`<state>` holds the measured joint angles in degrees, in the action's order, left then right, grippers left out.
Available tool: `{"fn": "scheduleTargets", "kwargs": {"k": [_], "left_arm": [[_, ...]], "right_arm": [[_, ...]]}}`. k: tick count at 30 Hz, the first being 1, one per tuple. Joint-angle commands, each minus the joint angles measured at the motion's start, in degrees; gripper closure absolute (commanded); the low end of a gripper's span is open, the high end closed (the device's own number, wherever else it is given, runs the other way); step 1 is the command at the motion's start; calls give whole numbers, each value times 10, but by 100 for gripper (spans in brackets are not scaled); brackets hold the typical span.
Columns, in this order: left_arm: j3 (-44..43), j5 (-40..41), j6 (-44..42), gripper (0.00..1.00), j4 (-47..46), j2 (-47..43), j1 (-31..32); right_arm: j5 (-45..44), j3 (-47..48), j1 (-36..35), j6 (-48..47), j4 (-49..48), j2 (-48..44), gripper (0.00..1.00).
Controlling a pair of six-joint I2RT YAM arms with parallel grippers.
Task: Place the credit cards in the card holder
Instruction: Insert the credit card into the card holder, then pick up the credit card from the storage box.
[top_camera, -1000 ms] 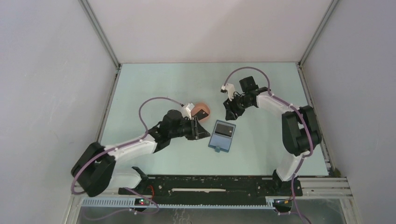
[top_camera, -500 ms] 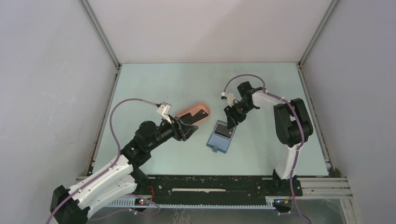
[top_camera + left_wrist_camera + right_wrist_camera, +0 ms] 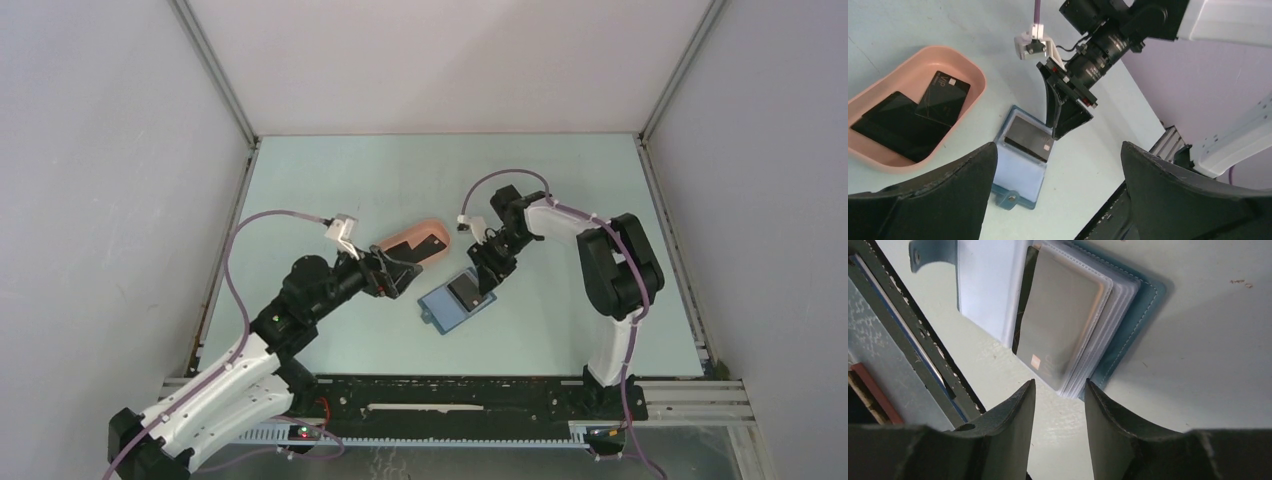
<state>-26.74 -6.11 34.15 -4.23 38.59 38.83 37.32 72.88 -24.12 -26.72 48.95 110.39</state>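
i see the blue card holder [image 3: 457, 300] lying open near centre, with clear sleeves and one dark card [image 3: 1058, 325] tucked in. two black cards [image 3: 943, 97] lie in the pink tray [image 3: 975, 80] beside it. the left gripper [image 3: 403, 277] gapes wide and empty. the right gripper [image 3: 1060, 385] is at the holder's edge, narrowly parted and gripping nothing.

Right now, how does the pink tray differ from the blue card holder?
The pink tray is oval with a raised rim; the card holder is blue, flat and rectangular, lying open. The tray holds loose, overlapping black cards; the holder has one card tucked in a clear sleeve. Both sit on the table and have cards in them.
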Motion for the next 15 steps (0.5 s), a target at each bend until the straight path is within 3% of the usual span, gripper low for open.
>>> {"fn": "scheduleTargets", "kwargs": {"k": [1,5,9,10,12,13,15], "left_arm": [[-115,7,31,2,52,8,-10],[-194,22,20,0,130,38,-12],[-199,32,-6,0,151,62,-23],[-189,36,-11,0,146,65,-25],[-155,46,-20,0,127,68,-35],[-142,53,-27,0,116,68,-39],[-114,76,-33,0,100,66,-51]], "right_arm": [[-27,5,2,-13,-4,-76,50],[-35,-6,17,-49,-37,-154,46],[-9,-7,7,-86,-98,-233,38],[9,-7,5,-94,-117,-243,32],[67,1,10,-71,-154,-242,7],[100,8,11,-28,-177,-229,1],[174,70,10,14,-169,-175,1]]}}
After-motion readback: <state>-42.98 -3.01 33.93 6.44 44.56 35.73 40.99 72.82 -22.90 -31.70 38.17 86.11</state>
